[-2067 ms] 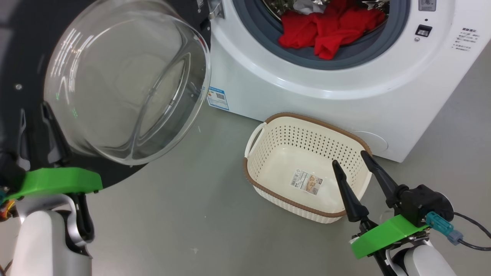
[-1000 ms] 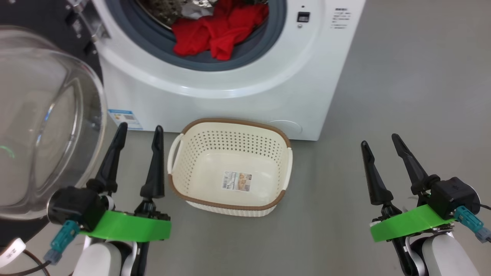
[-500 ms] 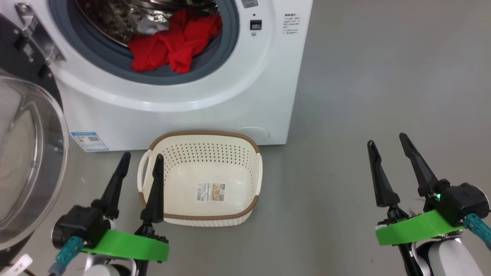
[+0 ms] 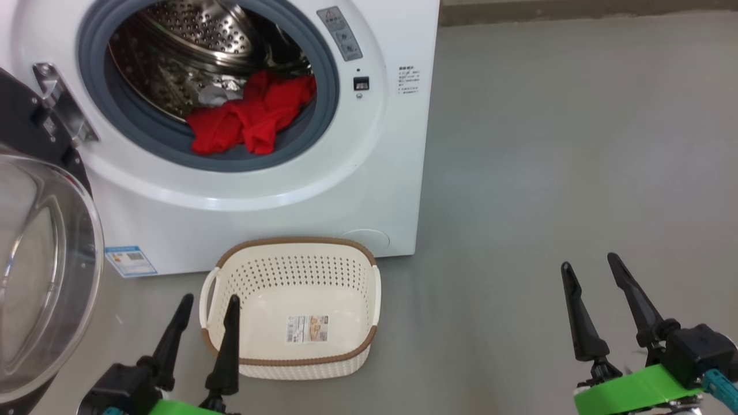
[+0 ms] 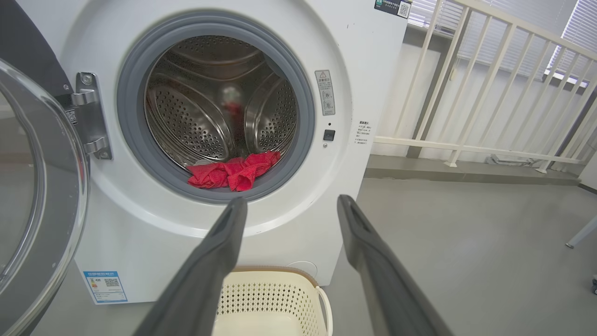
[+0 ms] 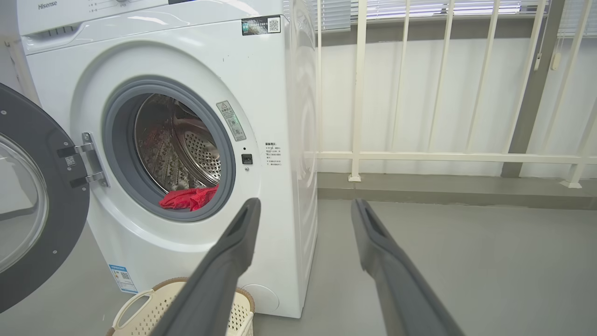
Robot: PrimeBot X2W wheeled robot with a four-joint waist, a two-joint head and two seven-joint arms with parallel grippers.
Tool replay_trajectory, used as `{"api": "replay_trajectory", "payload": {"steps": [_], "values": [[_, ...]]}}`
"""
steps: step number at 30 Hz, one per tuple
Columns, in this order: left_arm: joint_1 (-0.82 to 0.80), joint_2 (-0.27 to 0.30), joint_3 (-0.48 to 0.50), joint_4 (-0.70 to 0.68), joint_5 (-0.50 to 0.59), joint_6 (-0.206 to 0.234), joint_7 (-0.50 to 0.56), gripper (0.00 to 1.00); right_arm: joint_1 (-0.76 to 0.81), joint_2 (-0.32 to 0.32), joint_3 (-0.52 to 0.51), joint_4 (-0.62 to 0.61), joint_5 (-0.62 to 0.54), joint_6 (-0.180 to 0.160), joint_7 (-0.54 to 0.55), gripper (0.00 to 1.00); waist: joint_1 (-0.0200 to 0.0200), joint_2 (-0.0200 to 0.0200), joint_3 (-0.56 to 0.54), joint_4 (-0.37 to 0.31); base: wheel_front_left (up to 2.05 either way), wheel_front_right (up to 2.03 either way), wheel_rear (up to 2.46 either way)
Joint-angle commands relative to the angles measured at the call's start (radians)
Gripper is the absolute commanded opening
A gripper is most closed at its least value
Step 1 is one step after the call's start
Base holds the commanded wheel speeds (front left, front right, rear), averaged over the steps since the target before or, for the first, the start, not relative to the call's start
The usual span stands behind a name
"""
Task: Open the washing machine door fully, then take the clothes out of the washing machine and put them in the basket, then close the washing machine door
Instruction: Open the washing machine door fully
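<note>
Door hangs wide at 9 o'clock, clothes heaped on gasket lip at 6, basket empty beneath; left gripper and right gripper both spread, empty; best reach low, pinch thickest fold.

Clothes are being seen heaped at the near lip of the drum, washing machine door open at left.

Red clothes in a white washing machine; cream perforated basket with brown rim.
</note>
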Motion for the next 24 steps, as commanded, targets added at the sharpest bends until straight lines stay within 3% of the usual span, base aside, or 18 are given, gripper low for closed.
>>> {"api": "replay_trajectory", "payload": {"steps": [1, 24], "values": [[-0.007, 0.022, 0.033, -0.027, -0.003, 0.005, -0.003, 1.0, -0.006, -0.003, 0.016, -0.032, -0.002, 0.006, -0.006, 1.0, 0.0, 0.0, -0.02, -0.01, 0.0, 0.0, 0.0], [0.088, 0.04, 0.031, -0.069, 0.012, 0.056, -0.004, 1.0, 0.088, -0.003, -0.018, -0.07, 0.006, 0.006, -0.006, 1.0, 0.0, 0.0, -0.048, -0.013, 0.0, 0.0, 0.0]]}}
